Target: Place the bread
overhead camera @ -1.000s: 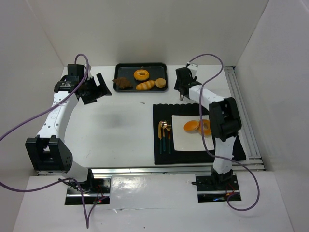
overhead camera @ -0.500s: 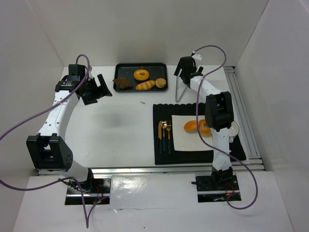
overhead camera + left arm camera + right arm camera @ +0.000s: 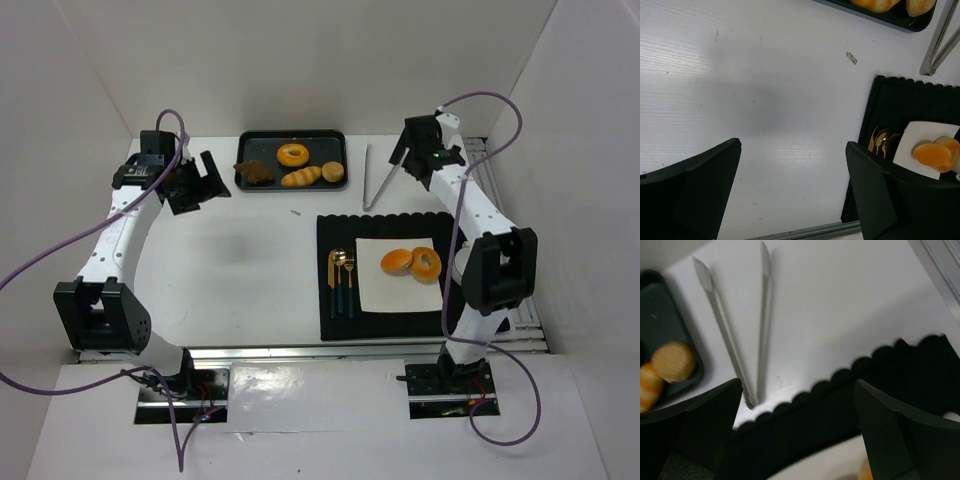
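Right gripper (image 3: pixel 797 390): spread wide, nothing between the fingers, hanging near the thin metal tongs (image 3: pixel 372 180) by the far edge of the black scalloped mat (image 3: pixel 400 225). Left gripper (image 3: pixel 792 150): likewise apart and bare, well off to the left. Toward the near edge from the right gripper, and much closer to that arm: two orange bread pieces (image 3: pixel 397 261), touching, side by side left to right on a white square sheet (image 3: pixel 375 290) atop the mat. One a smooth round dome, the other ringed around a paler centre. Probably placed; likely only a retreat left.
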Controlling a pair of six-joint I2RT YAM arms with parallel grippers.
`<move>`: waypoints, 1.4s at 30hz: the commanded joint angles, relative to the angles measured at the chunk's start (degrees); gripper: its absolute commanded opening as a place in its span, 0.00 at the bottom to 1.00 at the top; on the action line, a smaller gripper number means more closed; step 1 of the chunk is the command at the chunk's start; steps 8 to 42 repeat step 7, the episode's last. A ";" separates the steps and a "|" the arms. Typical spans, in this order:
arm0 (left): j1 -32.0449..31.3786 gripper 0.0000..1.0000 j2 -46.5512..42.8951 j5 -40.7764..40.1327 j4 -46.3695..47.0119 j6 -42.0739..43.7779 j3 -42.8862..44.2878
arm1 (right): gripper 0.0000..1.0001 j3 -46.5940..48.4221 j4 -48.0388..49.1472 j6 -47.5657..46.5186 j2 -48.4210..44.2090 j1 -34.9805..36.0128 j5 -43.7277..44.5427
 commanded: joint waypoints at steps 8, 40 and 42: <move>0.15 0.99 1.92 2.72 0.09 0.77 3.00 | 1.00 -17.11 -6.19 3.66 -9.59 -1.20 -1.03; 0.15 0.99 1.92 2.72 0.09 0.77 3.00 | 1.00 -17.11 -6.19 3.66 -9.59 -1.20 -1.03; 0.15 0.99 1.92 2.72 0.09 0.77 3.00 | 1.00 -17.11 -6.19 3.66 -9.59 -1.20 -1.03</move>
